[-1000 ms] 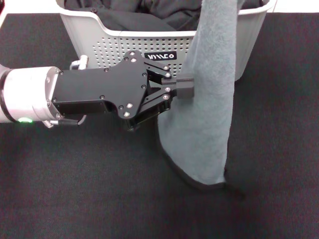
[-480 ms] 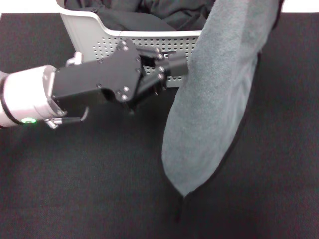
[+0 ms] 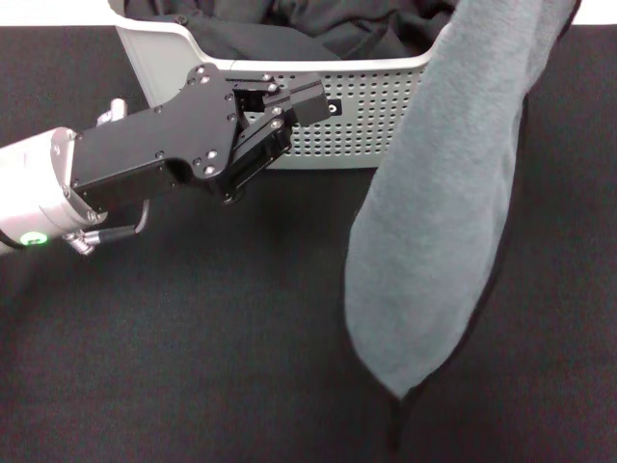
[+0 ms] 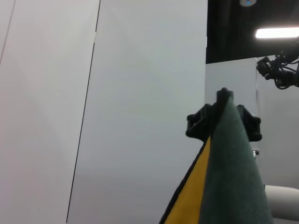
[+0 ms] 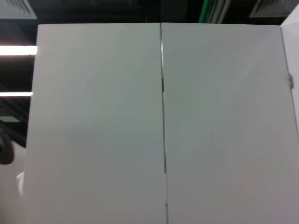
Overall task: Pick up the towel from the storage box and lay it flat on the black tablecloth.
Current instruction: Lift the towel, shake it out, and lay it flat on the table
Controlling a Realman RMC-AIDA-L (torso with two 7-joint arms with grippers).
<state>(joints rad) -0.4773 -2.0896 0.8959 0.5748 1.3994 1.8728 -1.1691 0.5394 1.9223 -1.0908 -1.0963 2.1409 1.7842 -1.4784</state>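
The towel (image 3: 439, 222) hangs right of the storage box (image 3: 376, 121), over the black tablecloth (image 3: 193, 338).

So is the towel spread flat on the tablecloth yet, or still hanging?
Hanging. In the head view the towel drapes down in front of the storage box, narrowing to a point just above the black tablecloth.

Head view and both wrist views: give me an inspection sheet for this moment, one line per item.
Surface: black tablecloth covers the table.
Job's things: towel hangs from above the frame, low tip just over the cloth; storage box behind it.
Clutter: black garments in the box.
Grippers: left gripper in front of the box wall, apart from the towel, fingers close together, empty. In the left wrist view a far gripper pinches the towel's top edge, presumably the right one.
Cables: short black one at the left arm's wrist.
Surroundings: white wall panels.
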